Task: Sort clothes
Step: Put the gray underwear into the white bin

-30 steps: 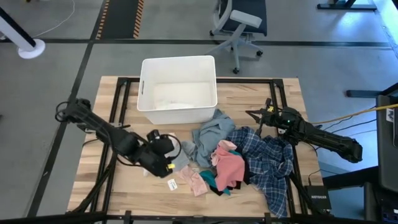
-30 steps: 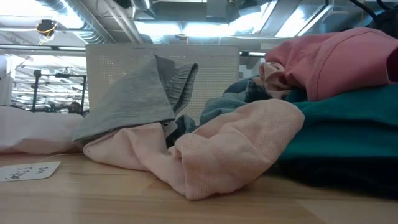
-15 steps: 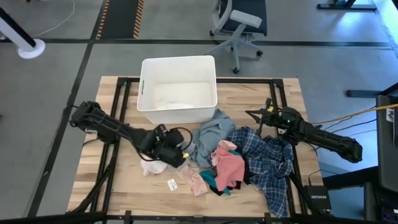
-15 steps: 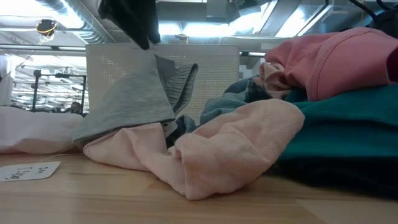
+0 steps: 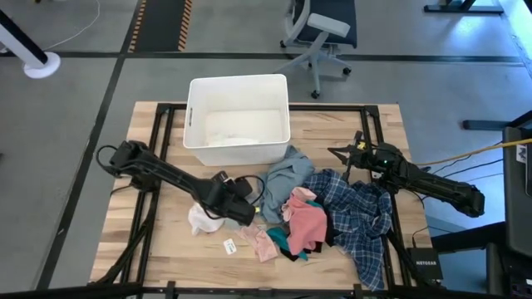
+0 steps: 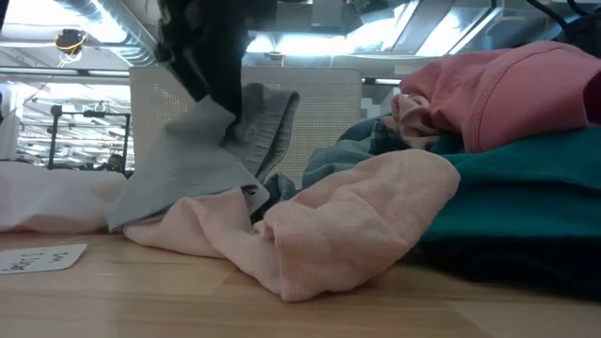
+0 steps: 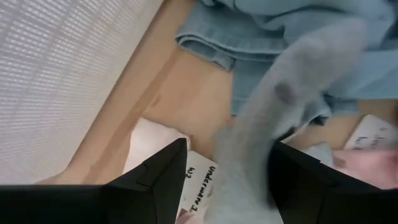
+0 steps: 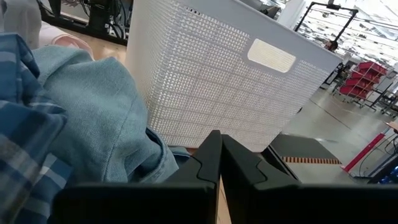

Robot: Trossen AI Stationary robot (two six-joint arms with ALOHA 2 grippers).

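My left gripper [image 5: 246,209] is closing on a grey garment [image 6: 188,155] mid-table, while my right gripper [image 5: 342,154], fingers pressed together, waits near the right edge.

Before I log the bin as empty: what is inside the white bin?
In the high view, the white bin holds something pale and white, lying flat on its floor; what it is cannot be told. The corners under its walls are hidden. No coloured garment shows inside.

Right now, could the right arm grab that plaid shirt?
Probably yes. The right gripper sits shut at the edge of the plaid shirt, with nothing between them; the left gripper is busy at the grey garment.
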